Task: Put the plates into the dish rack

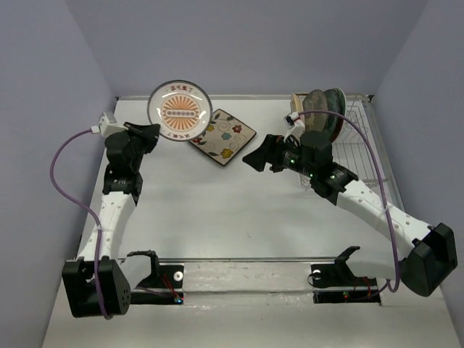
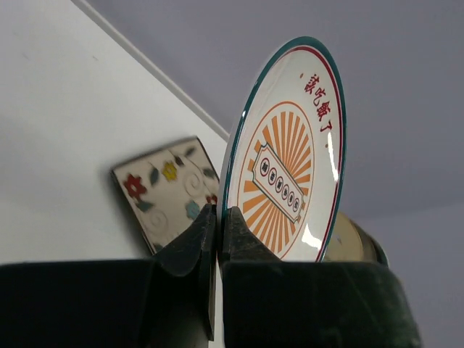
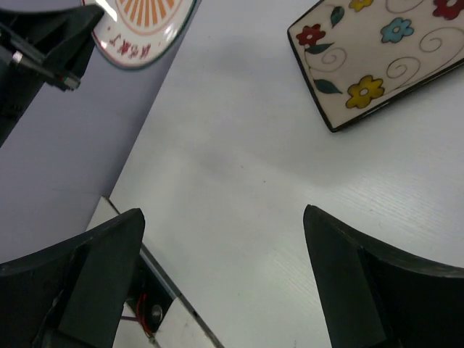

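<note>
Counting things here
One round plate [image 1: 179,110] and one square plate [image 1: 225,136] are showing; one rack [image 1: 360,143] is holding more plates [image 1: 324,109], too bunched to count; one left arm [image 1: 119,185] and one right arm [image 1: 362,201] are reaching.

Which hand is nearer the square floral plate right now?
Right. The right hand hovers open just off the right edge of the square floral plate; the left hand is further off, clamped on the sunburst plate rim.

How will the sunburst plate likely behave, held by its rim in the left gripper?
Probably stiff: the sunburst plate shows no bend though the left gripper pinches only its rim. Its glossy glaze shows bright reflections, so it may slip. Gripped at one edge, it could pivot.
</note>
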`<state>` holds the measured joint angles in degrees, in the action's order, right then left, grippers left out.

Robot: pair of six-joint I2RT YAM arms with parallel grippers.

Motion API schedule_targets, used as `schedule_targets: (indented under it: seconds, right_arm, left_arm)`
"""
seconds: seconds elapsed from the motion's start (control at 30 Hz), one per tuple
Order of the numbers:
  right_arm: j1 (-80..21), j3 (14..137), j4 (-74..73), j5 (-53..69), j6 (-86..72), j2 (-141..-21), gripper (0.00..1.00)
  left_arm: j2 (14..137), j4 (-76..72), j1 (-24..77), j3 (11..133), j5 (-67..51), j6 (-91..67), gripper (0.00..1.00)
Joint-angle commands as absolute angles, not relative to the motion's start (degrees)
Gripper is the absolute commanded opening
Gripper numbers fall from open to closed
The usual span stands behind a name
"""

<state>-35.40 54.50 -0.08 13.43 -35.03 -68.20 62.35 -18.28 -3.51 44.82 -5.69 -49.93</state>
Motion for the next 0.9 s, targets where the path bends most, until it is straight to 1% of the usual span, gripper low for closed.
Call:
schedule_targets:
  seconds: [0.0, 0.07, 0.13, 0.3, 0.43, 0.53, 0.57, 0.63, 0.67, 0.7, 0.73, 0.77, 0.8, 0.83, 0.87]
  right_arm:
    - [-35.8, 60.2, 1.0, 10.5, -32.3, -69.3, 0.97]
    - [-35.8, 62.8, 0.2, 10.4, -30.6, -70.8, 0.98]
    - [-35.8, 64.1, -3.6, 8.6, -29.8, -71.8, 0.98]
    - [-35.8, 62.9, -5.0, 2.8, -28.8, -71.0, 0.98]
    - [-35.8, 63.0, -5.1, 6.6, -28.3, -72.2, 0.96]
    - [-35.8, 62.7, -4.9, 8.6, -28.4, -72.9, 0.85]
    - [-35.8, 62.5, -4.7, 8.8, -28.6, -72.9, 0.73]
    - [-35.8, 61.2, -3.9, 8.2, -29.4, -71.6, 0.37]
    - [-35.8, 60.7, -3.1, 7.3, -29.8, -70.8, 0.13]
    - [-35.8, 60.5, -3.1, 6.6, -30.0, -70.1, 0.07]
    - [-35.8, 60.4, -3.0, 6.2, -30.0, -69.4, 0.07]
    - [-34.9, 60.5, -3.1, 5.4, -29.6, -68.3, 0.07]
    - [-34.4, 60.6, -3.2, 5.1, -29.4, -67.7, 0.07]
    - [-33.5, 60.9, -3.3, 4.8, -29.1, -67.2, 0.07]
    - [-30.9, 62.0, -4.3, 4.3, -28.6, -66.4, 0.07]
  left_arm:
    - [56.8, -21.4, 2.8, 40.3, -17.0, -50.6, 0.06]
    - [55.3, -21.4, 4.6, 39.0, -21.3, -50.9, 0.06]
    - [52.6, -22.0, 7.3, 37.0, -24.2, -51.1, 0.06]
    - [46.0, -22.8, 10.8, 33.3, -27.3, -51.6, 0.06]
    - [46.1, -24.4, 11.6, 32.3, -32.8, -51.8, 0.06]
    - [46.1, -25.8, 12.2, 32.5, -35.5, -51.4, 0.06]
    - [45.8, -26.0, 12.2, 32.4, -36.3, -51.2, 0.06]
    - [45.8, -26.1, 12.3, 32.8, -36.9, -50.2, 0.06]
    - [46.0, -25.6, 12.2, 32.9, -37.4, -49.8, 0.11]
    - [46.1, -24.7, 12.3, 33.4, -37.5, -49.1, 0.24]
    - [46.2, -23.7, 12.3, 33.8, -37.4, -48.2, 0.37]
    - [46.3, -20.7, 12.2, 34.4, -36.7, -45.2, 0.58]
    - [46.1, -18.0, 12.2, 35.1, -35.5, -43.2, 0.69]
    - [45.8, -15.5, 12.3, 36.9, -34.2, -40.9, 0.77]
    - [44.7, -10.8, 12.3, 37.6, -31.4, -36.5, 0.88]
